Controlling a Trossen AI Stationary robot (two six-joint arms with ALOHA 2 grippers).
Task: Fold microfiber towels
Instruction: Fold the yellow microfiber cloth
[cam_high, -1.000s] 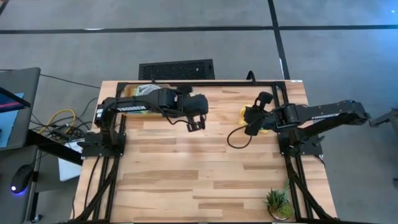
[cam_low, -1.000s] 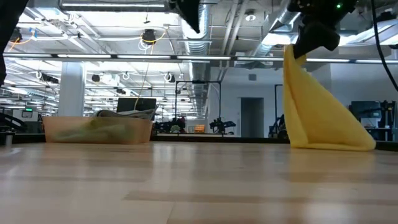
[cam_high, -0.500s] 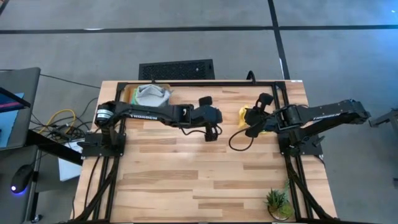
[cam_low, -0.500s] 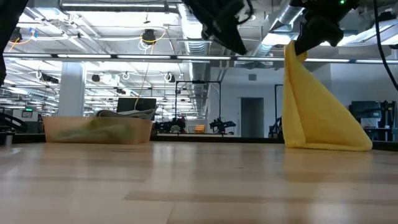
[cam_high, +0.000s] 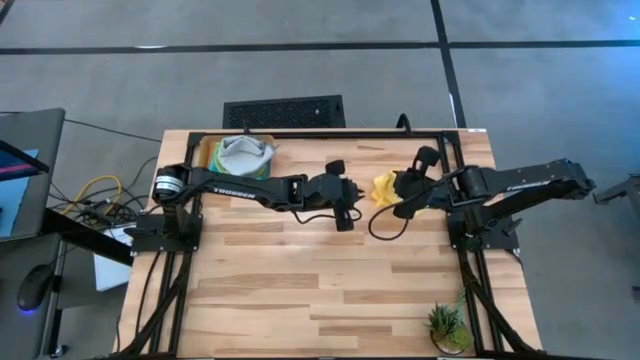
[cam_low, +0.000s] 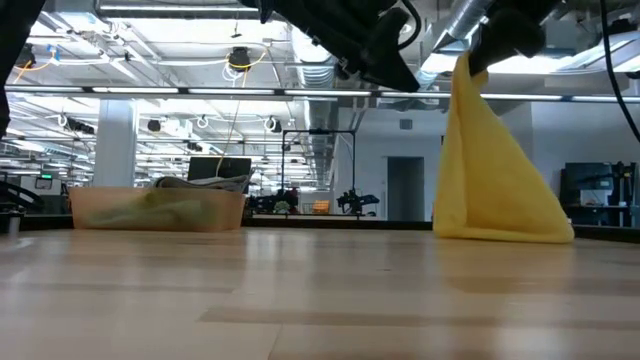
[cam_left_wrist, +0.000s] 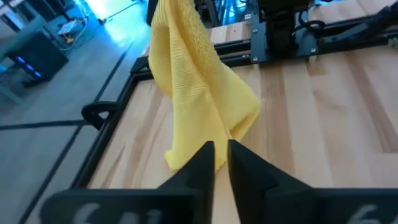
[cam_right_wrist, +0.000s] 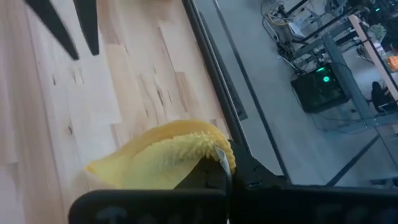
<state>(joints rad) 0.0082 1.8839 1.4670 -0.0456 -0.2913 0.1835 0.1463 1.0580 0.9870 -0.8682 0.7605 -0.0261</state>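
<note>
Grey floor (cam_high: 300, 60) seen around light wood table (cam_high: 300, 290), crossed by dark lines. Black vent grille (cam_high: 283, 111) set at table's 12 o'clock edge. Desk with monitor (cam_high: 20, 180) placed at 9 o'clock. Exposed ceiling ducts (cam_low: 330, 50) and strip lights seen beyond.

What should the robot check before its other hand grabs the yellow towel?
1. right gripper shut on the yellow towel, lifting one corner: ok.
2. Towel's bottom edge resting on the table: ok.
3. left gripper pointed at the towel's upper part, close to it: ok.
4. Left fingers wide enough to take the cloth: not ok, only a narrow gap.
5. Other towels tucked in the bin, out of the way: ok.
</note>
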